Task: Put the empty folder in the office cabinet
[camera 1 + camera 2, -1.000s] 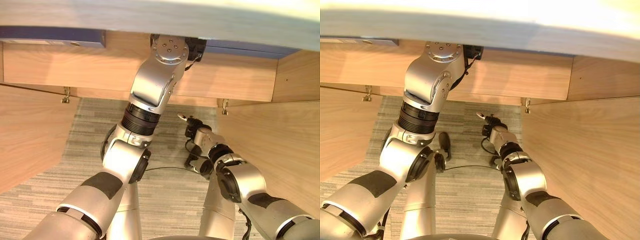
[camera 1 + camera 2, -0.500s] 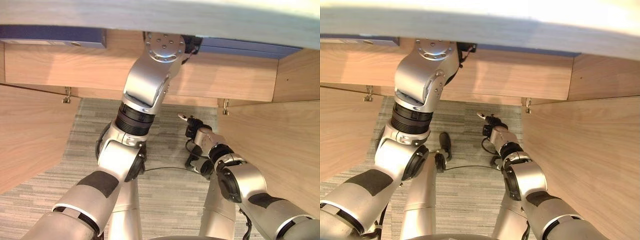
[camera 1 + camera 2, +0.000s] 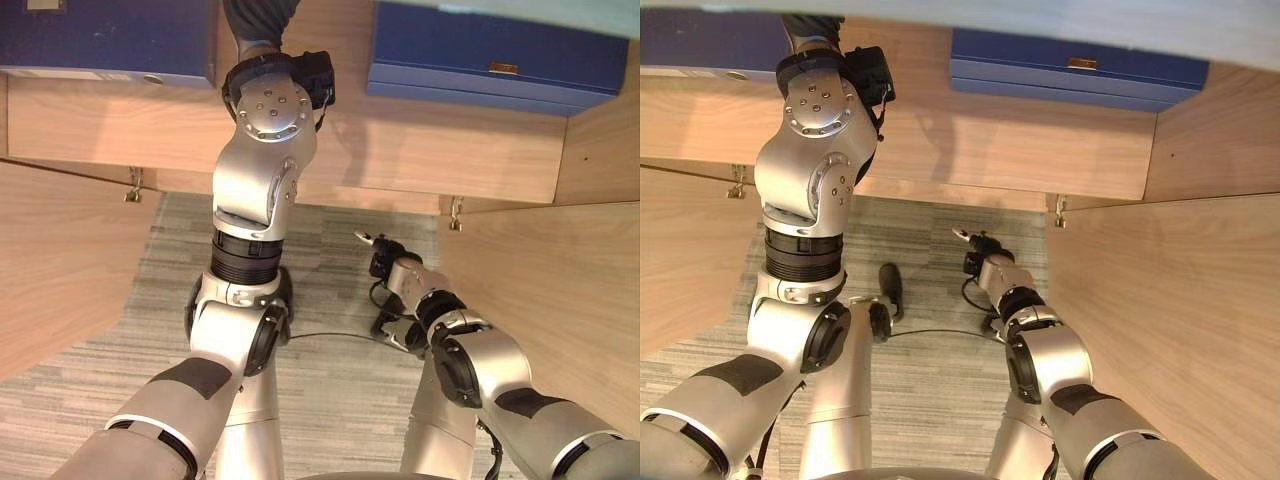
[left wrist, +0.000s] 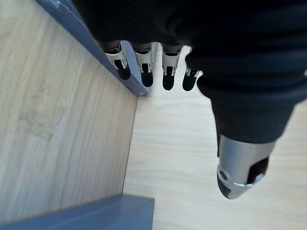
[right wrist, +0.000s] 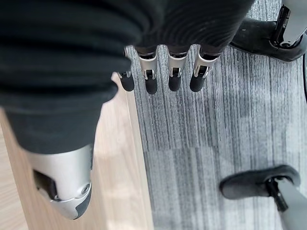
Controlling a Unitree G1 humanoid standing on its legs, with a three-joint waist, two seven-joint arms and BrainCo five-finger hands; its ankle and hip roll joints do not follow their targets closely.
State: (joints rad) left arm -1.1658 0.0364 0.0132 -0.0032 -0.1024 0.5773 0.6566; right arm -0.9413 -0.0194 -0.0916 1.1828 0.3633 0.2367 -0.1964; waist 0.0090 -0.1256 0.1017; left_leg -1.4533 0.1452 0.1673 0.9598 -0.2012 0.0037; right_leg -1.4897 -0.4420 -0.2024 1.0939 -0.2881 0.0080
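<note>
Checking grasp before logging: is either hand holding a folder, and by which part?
Neither. The left hand hangs open by a blue folder; the right hand is open and empty.

Left hand (image 4: 249, 96) raised, right hand (image 5: 62, 96) lowered, fingers relaxed

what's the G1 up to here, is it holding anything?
Neither robot hand holds anything. The left robot hand is raised inside the open wooden cabinet, fingers straight, in the gap between two blue folders lying on the shelf. The right robot hand hangs low over the grey carpet beside the right cabinet door, fingers relaxed.
</note>
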